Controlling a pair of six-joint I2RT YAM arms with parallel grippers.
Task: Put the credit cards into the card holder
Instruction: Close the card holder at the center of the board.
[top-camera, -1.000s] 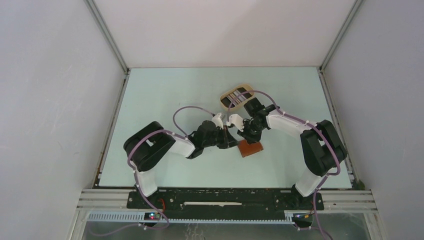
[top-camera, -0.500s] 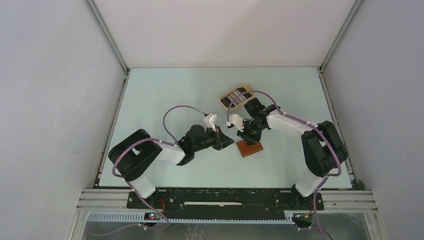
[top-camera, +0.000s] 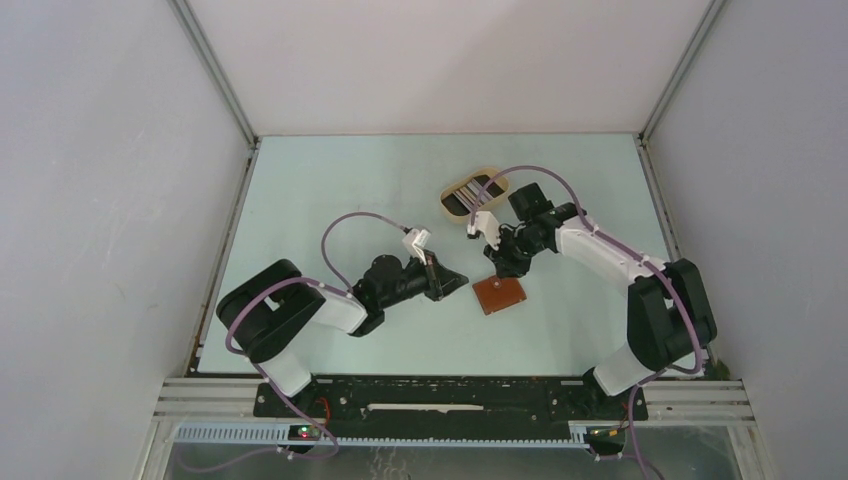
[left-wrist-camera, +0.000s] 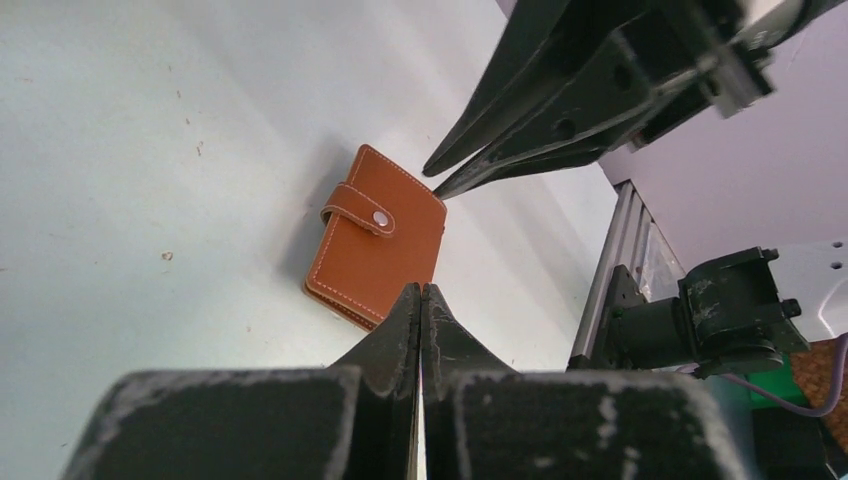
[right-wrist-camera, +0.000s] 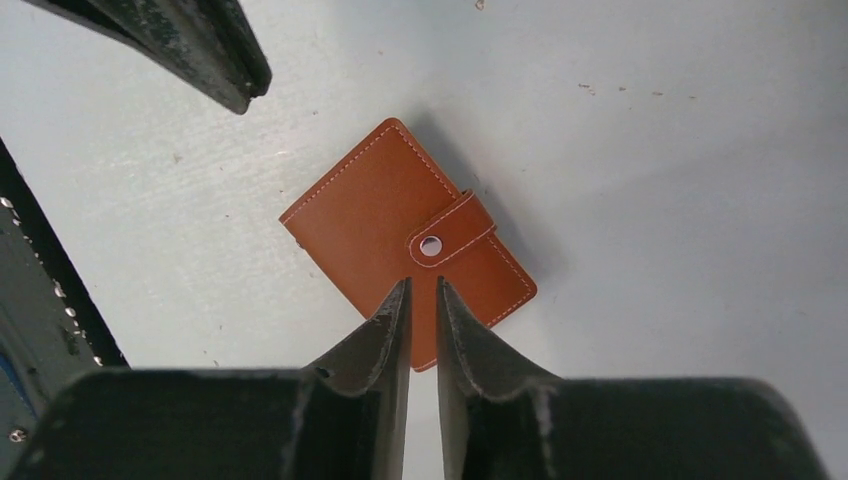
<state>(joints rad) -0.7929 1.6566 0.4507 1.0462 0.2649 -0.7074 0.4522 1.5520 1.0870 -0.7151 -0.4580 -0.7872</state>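
Note:
The card holder (top-camera: 499, 294) lies flat on the table, folded shut with its tab snapped; it also shows in the left wrist view (left-wrist-camera: 375, 240) and the right wrist view (right-wrist-camera: 400, 230). Nothing touches it. My left gripper (top-camera: 460, 281) (left-wrist-camera: 421, 288) is shut and empty, just left of the holder. My right gripper (top-camera: 498, 264) (right-wrist-camera: 420, 283) hovers above the holder's far edge, its jaws open by a narrow gap with nothing between them. The credit cards (top-camera: 473, 193), dark and pale, lie in the beige oval tray (top-camera: 447, 203) behind the right gripper.
The right gripper's fingers (left-wrist-camera: 520, 130) cross the top of the left wrist view. The left gripper's fingers (right-wrist-camera: 215, 50) show at the right wrist view's top left. White walls enclose the table on three sides.
The left arm drew back to the left, away from the card holder. The right gripper rose and moved back toward the tray, jaws parting slightly. The holder stayed put.

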